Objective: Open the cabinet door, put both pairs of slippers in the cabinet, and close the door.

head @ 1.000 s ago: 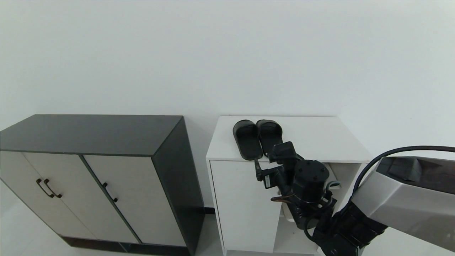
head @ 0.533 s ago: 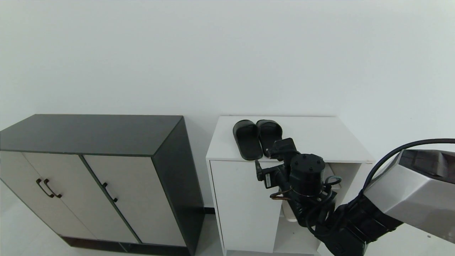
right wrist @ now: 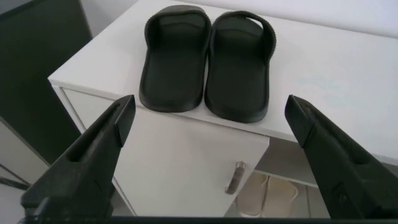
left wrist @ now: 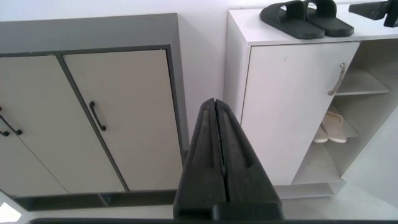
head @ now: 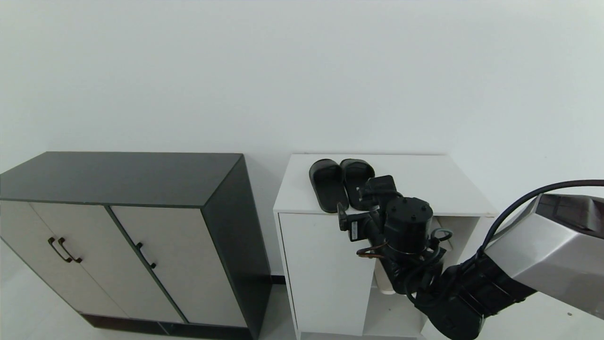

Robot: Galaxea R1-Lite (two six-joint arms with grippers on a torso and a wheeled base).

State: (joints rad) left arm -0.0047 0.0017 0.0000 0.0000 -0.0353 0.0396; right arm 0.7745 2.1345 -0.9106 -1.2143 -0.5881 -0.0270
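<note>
Slippers (head: 340, 185), black, sit side by side on top of the white cabinet (head: 325, 269), near its front edge. Pale slippers (left wrist: 333, 126) lie on a shelf inside the cabinet's open right side. The right gripper (right wrist: 209, 111) hangs just before the black pair, jaws spread wide. The left gripper (left wrist: 215, 106) is closed on nothing, well apart from the cabinet.
</note>
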